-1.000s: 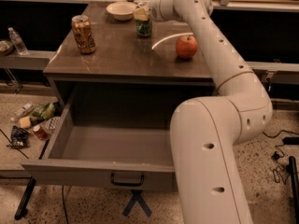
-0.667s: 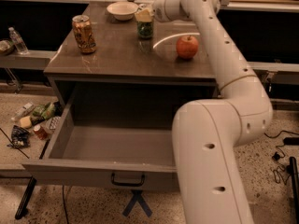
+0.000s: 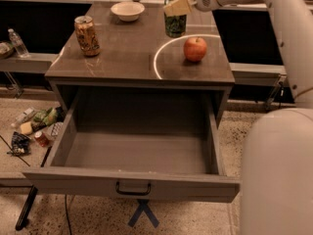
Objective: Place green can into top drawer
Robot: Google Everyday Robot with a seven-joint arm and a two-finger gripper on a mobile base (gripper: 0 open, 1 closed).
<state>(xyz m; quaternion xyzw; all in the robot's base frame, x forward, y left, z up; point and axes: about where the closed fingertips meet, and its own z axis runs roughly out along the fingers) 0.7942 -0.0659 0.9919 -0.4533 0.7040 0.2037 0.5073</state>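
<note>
The green can [image 3: 175,23] is at the back of the tabletop, just left of and behind a red apple. My gripper [image 3: 177,5] reaches in from the upper right and is shut on the can's upper part, its pale finger [image 3: 178,7] across the can's top. The can looks slightly raised or just touching the tabletop; I cannot tell which. The top drawer [image 3: 73,179] is pulled wide open below the tabletop, with its dark bar handle [image 3: 133,189] at the front centre. Its inside shows nothing in it.
A tan-orange can [image 3: 87,35] stands at the tabletop's left, a white bowl [image 3: 127,11] at the back and a red apple [image 3: 194,49] at the right. Litter [image 3: 34,129] lies on the floor at left. My white arm [image 3: 279,170] fills the right foreground.
The gripper has carried the green can to the right and slightly up, from near the bowl to just behind the apple. The drawer and the other objects have not moved.
</note>
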